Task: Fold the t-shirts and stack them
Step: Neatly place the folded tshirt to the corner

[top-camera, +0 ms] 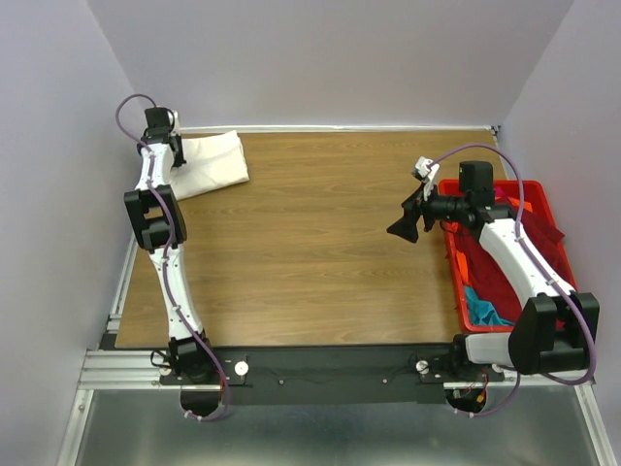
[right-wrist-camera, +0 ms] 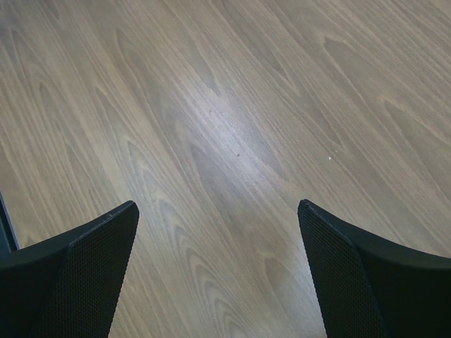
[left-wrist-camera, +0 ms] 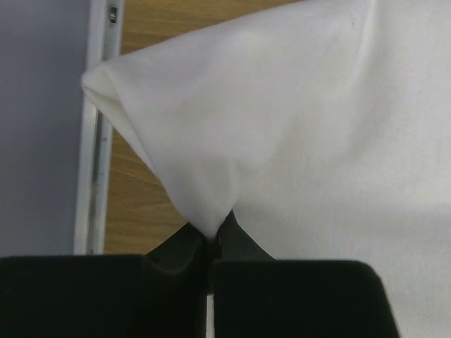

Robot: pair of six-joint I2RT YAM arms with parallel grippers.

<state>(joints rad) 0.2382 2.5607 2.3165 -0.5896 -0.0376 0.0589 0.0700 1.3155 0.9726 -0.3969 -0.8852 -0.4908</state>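
Observation:
A folded cream-white t-shirt (top-camera: 212, 162) lies at the table's far left corner. My left gripper (top-camera: 170, 146) is shut on its left edge; the left wrist view shows the cloth (left-wrist-camera: 296, 127) pinched between the closed fingers (left-wrist-camera: 176, 253) and pulled up into a peak. My right gripper (top-camera: 406, 223) is open and empty, held above bare wood just left of the crate; its two fingers (right-wrist-camera: 84, 260) stand wide apart in the right wrist view. A dark red t-shirt (top-camera: 505, 262) fills the crate, with a teal one (top-camera: 485, 309) at its near end and a bit of orange (top-camera: 511, 203) partway along the left side.
A rigid red plastic crate (top-camera: 557, 223) stands at the table's right edge, under my right arm. The table's metal rim (left-wrist-camera: 95, 176) and the grey wall run close beside the white shirt on the left. Bare wood (top-camera: 320, 243) spans the middle.

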